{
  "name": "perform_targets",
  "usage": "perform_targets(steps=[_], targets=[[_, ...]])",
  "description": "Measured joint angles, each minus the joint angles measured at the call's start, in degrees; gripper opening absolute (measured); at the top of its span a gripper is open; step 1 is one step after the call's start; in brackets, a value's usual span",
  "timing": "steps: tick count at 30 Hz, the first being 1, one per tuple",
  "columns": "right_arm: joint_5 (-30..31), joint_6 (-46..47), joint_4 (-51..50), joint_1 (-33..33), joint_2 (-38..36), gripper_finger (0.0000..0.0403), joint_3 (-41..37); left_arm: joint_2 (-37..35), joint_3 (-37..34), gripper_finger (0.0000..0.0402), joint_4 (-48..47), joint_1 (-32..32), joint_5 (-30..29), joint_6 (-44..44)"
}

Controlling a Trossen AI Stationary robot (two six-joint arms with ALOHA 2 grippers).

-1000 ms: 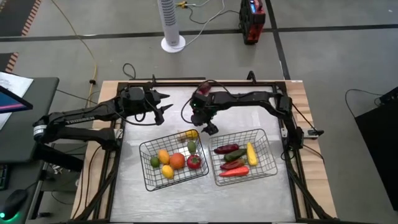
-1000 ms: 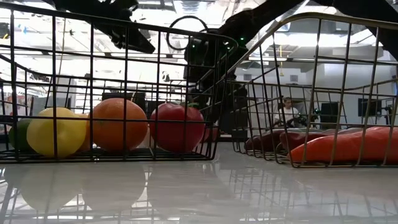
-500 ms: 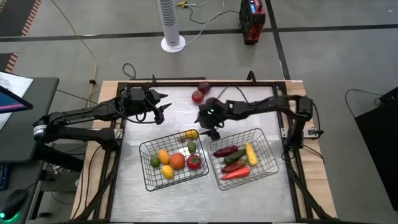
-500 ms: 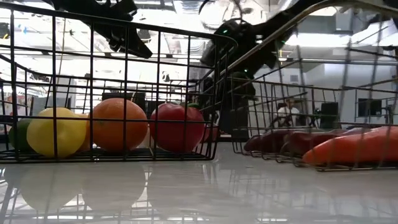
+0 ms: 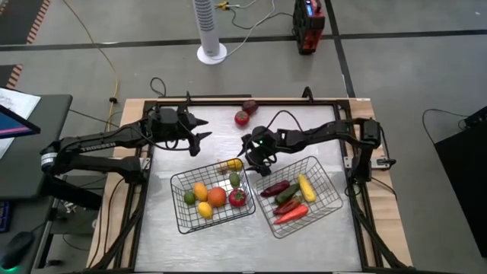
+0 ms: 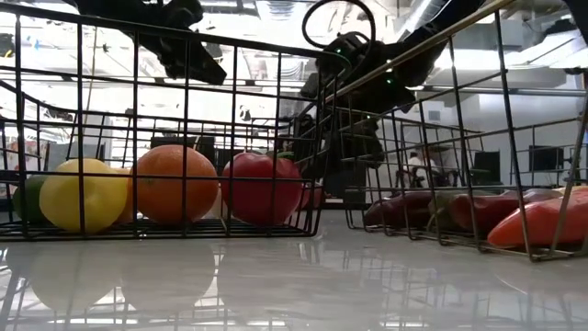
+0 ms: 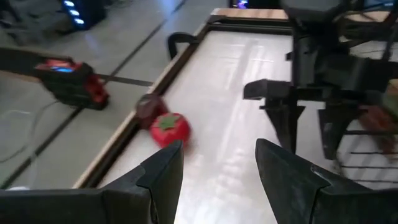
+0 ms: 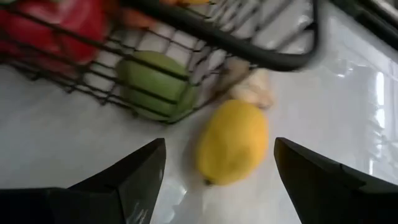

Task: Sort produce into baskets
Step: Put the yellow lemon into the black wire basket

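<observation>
Two grey wire baskets stand on the table. The left basket [image 5: 213,199] holds round orange, red, yellow and green produce. The right basket [image 5: 298,198] holds long red, purple, yellow and green produce. A yellow lemon [image 8: 233,142] lies on the table against the left basket's far wall, and it also shows in the high view [image 5: 233,164]. My right gripper [image 5: 257,164] is open just above the lemon, which shows between its fingers in the right wrist view [image 8: 217,152]. A red tomato [image 5: 242,118] and a dark red fruit [image 5: 249,106] lie by the far edge. My left gripper [image 5: 204,131] hovers open and empty. My right gripper stands at the right basket's far left corner [image 5: 261,176]. I cannot tell whether a finger touches the wire. It does not touch the lemon.
A small pale piece [image 8: 252,87] lies beside the lemon. A green pear [image 8: 155,84] sits inside the left basket, just behind the wire. The table's dark frame rail [image 5: 251,101] runs along the far edge. Bare table lies in front of the baskets [image 5: 243,243].
My right arm has stretched toward the near edge and shifted its gripper level above the lemon, which uncovers the tomato and the dark fruit at the far edge. The right basket has turned on the table, its left end swinging toward the near edge.
</observation>
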Motion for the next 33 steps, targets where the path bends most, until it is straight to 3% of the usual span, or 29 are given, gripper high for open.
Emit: perform_targets(steps=[9,33], targets=[[0.2,0.7,8.6,2.0,2.9,0.0326,0.1,2.8,0.0,0.019,-2.8,0.0,7.6,-3.0],[0.0,0.2,7.8,0.3,6.7,0.0326,1.5,4.2,0.0,0.019,-3.0,0.0,4.5,-3.9]])
